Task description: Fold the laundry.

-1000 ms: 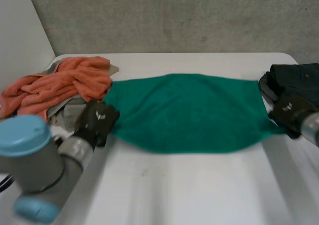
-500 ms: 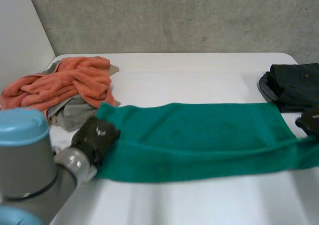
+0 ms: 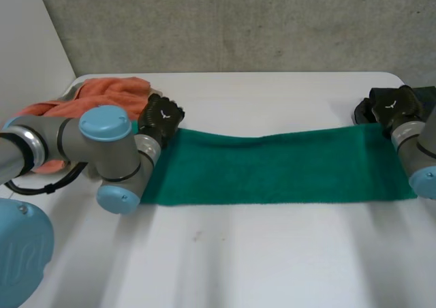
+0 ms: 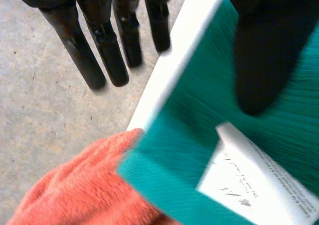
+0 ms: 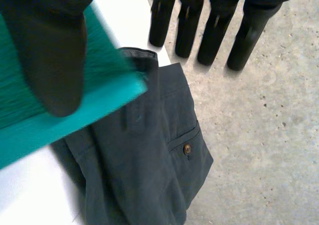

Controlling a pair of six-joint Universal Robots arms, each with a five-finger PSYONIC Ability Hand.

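Orange towel point(image 3: 109, 90) heaped just off green towel's point(image 3: 272, 168) left end, probably awaiting its turn. Left hand point(image 3: 161, 115) at green towel's far left corner: fingers straight, apart from thumb, no pinch seen. Green towel lies flat on table point(image 3: 272, 253) as long strip, looks doubled lengthwise — hands at both far corners likely to square that edge. Right hand point(image 3: 394, 107) at far right corner, equally slack. Dark trousers point(image 5: 149, 155) just beyond that end.

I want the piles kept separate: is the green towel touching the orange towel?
Touching. In the left wrist view the green towel overlaps the orange towel at its corner, with no gap between them.
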